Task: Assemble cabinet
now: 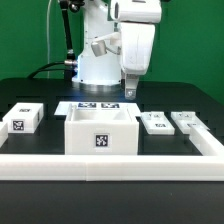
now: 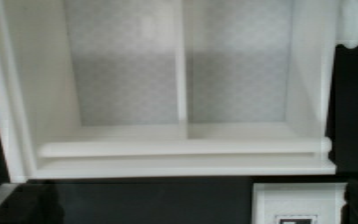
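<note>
Gripper (image 1: 131, 92) hangs behind the open box (image 1: 100, 131), mid-counter toward the back. Nothing seen in it; fingers fully open.

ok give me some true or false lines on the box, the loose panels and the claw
1. The box stands with its open side up. True.
2. The claw grips the box wall. False: it hangs above the table, apart from the box.
3. Two panels lie at the exterior view's right of the box. True.
4. The tagged piece at the exterior view's left sits inside the box. False: it lies on the table, apart from the box.
5. A divider splits the box's inside in the wrist view. True.
</note>
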`<state>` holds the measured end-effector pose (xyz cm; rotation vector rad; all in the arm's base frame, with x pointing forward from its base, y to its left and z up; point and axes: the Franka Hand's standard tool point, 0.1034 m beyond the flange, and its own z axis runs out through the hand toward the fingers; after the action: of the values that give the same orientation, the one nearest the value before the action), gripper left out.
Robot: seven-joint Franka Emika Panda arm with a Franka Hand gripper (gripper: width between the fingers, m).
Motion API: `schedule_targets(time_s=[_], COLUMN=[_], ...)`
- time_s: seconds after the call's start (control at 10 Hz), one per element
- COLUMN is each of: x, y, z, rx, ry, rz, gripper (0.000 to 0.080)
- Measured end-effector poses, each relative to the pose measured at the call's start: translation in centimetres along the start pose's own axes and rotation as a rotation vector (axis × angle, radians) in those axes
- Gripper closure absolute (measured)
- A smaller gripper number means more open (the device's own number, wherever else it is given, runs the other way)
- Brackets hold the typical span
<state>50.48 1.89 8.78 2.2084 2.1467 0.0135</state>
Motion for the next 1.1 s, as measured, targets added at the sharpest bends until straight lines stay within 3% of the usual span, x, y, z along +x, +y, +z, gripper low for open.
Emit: schedule_targets(time_s=[0.4,0.8,1.1], x=[-2.2,-2.2,-2.0], y=[-3.4,-3.5,-4.7], z=[2.0,2.2,3.0], rx=[0.029,0.032,0.056], ry=[0.006,0.007,0.009], rz=[0.010,0.013,0.007], gripper=[0.0001,0.0001,0.0001])
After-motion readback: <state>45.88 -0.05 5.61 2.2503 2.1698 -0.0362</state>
